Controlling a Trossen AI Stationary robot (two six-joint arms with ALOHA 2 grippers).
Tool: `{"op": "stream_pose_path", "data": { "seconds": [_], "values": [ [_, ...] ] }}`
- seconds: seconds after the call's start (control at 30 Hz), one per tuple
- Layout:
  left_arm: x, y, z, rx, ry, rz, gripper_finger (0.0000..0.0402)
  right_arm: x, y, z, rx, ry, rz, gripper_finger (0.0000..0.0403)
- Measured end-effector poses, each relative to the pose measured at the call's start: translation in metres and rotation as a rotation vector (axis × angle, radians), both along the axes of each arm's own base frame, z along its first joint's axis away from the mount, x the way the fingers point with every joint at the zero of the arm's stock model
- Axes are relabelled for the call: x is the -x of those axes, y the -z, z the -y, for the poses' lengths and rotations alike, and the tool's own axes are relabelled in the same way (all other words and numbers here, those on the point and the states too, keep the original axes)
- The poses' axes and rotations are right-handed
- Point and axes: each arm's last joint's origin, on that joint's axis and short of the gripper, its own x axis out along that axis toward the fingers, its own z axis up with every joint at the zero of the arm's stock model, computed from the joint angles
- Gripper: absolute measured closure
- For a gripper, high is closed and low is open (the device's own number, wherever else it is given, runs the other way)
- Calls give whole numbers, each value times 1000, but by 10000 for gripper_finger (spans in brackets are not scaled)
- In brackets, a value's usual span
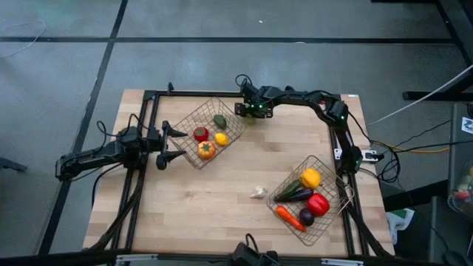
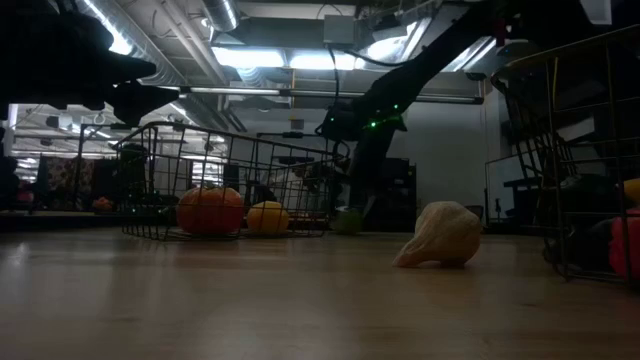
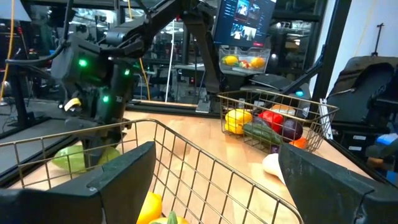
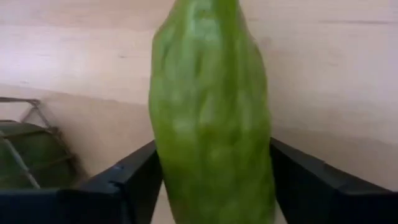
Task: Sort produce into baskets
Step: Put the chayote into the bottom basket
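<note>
Now, by place on the table:

Right gripper (image 1: 251, 117): at the far edge of the table, just outside the right corner of the left basket (image 1: 230, 118). Its dark fingers (image 4: 124, 180) stand on either side of a pale green fruit (image 4: 211, 118) and lie against its flanks, so they pinch it. The low view shows the fruit (image 2: 347, 221) down at the tabletop.

Left gripper (image 1: 168, 145): near the left edge of the table, just beside the near-left side of the left basket, fingers spread wide with nothing between them.

Left basket: set at a slant in the far-left part of the table. Inside lie a red tomato (image 1: 200, 134), an orange pepper (image 1: 206, 150), a yellow lemon (image 1: 221, 138) and a dark green avocado (image 1: 219, 120).

Right basket (image 1: 325, 164): slanted too, in the near-right corner, its outer side close to the right edge of the table. It holds a yellow pepper (image 1: 311, 178), a red pepper (image 1: 318, 204), a cucumber (image 1: 288, 189), an aubergine (image 1: 295, 195), a purple onion (image 1: 306, 218) and a carrot (image 1: 290, 217).

Garlic (image 1: 258, 192): lying loose on the wood, just beside the left side of the right basket, not touching it.

Open room: bare wood (image 1: 214, 199) runs between the two baskets and along the near-left part of the table. The far-right stretch is crossed by the right arm.
</note>
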Motion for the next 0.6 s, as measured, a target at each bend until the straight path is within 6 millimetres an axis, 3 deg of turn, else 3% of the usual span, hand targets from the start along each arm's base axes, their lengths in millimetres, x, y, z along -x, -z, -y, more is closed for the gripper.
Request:
{"op": "stream_pose_path", "data": {
  "seconds": [0.23,0.43,0.6],
  "values": [
    [0,0,0,0,-4,0,66,-1,0,0,-5,-31,15,199],
    [0,0,0,0,-5,0,66,-2,-5,0,0,-75,19,195],
    [0,0,0,0,-5,0,66,-4,-25,1,8,-144,-20,191]
  ]
}}
